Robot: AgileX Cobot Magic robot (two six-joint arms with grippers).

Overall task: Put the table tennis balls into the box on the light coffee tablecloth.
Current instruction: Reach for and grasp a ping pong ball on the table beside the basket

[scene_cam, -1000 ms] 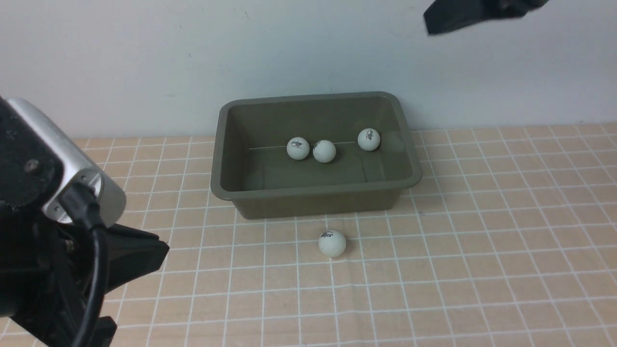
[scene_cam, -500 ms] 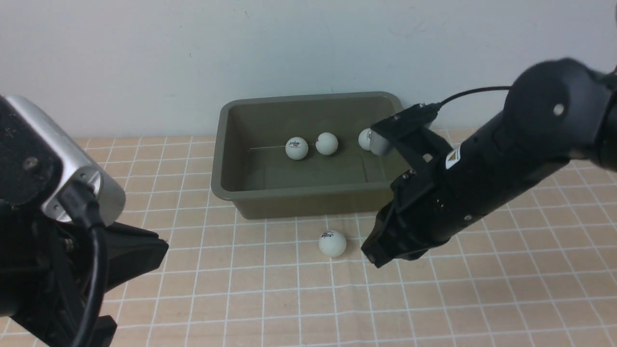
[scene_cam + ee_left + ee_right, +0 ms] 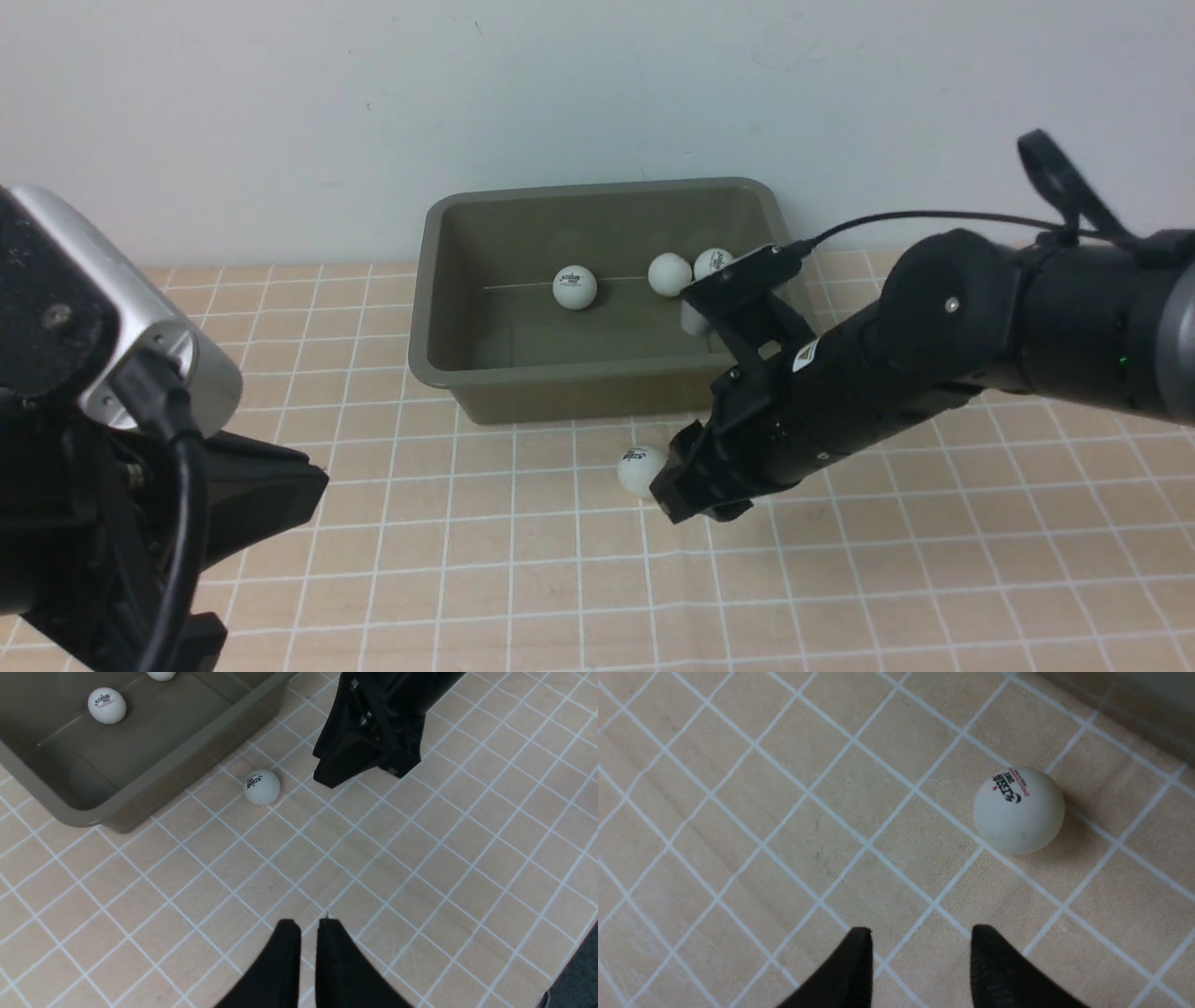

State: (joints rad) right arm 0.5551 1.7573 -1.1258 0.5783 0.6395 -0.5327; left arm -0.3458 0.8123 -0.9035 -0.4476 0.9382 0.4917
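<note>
The left gripper (image 3: 306, 926) hangs clenched and empty over the cloth (image 3: 934, 523), well left of the box (image 3: 597, 371), just as it did a second ago. Three balls lie along the far wall inside the box. The left ball (image 3: 574, 287) has kept its place. The middle ball (image 3: 668, 274) has rolled rightwards and now sits just beside the right ball (image 3: 712, 264). The fourth ball (image 3: 640, 469) has not moved and rests on the cloth just in front of the box's near wall. The big change is to the right of the box. The right gripper (image 3: 920, 938), high up with only its tip in view a second ago, has come down to the cloth. Its tip stands just right of the fourth ball, jaws parted with nothing between them. In its wrist view the ball lies ahead of the gap and off to one side, so the jaws are not yet lined up. This looks like the approach to the last pick, with three balls in and one left. The ball may roll if nudged, and the near wall close behind it leaves little room there. The arm (image 3: 934, 345) covers the box's right near corner, so the lift must clear the rim.
</note>
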